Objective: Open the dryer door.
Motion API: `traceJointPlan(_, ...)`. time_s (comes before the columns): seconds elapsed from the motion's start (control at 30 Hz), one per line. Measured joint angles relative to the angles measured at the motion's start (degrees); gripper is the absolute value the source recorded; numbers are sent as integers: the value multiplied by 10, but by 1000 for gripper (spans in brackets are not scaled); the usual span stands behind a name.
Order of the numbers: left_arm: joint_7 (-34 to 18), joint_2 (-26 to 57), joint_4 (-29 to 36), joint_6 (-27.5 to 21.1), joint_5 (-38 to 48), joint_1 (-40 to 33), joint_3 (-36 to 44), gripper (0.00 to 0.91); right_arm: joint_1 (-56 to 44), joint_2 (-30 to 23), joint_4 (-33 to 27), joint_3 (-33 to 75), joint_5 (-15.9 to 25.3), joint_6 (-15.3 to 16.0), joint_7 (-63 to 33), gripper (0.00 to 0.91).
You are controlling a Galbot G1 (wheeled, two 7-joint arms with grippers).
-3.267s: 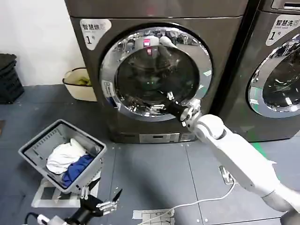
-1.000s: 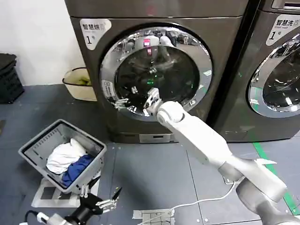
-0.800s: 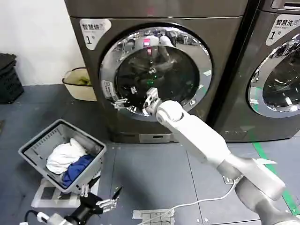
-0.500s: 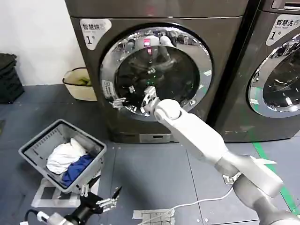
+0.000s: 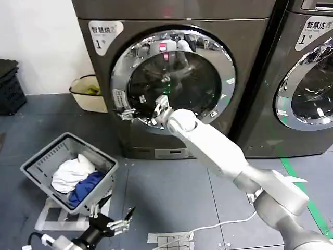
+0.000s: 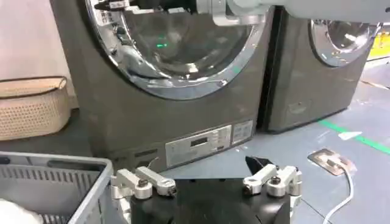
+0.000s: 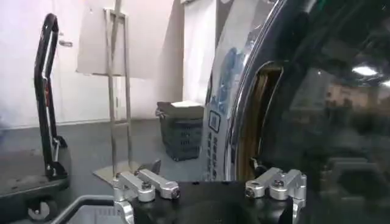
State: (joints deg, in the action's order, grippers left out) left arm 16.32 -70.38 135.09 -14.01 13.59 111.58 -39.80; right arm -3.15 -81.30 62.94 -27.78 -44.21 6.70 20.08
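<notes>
The dryer door (image 5: 174,78) sits at upper centre of the head view, its wide chrome ring around dark glass, a small sticker on the left rim. The right gripper (image 5: 127,112), fingers spread apart, reaches the ring's lower left edge, its white arm stretched diagonally from lower right. The left gripper (image 5: 112,225) waits open at bottom left.

- We see the dryer door (image 5: 174,78), a large round porthole on the front of the left-hand dark grey machine.
- A wide, shiny chrome ring frames its dark tinted glass, which mirrors the room and a small green light.
- A small sticker sits on the ring's left side.
- In the right wrist view its chrome rim (image 7: 234,103) stands beside a narrow gap.
</notes>
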Motion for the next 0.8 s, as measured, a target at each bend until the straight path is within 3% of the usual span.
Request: traceJointPlan(0.8,0,2,-4,-2,6,-7,-3,907,10,-2,-3,-16,-5,3,42,907)
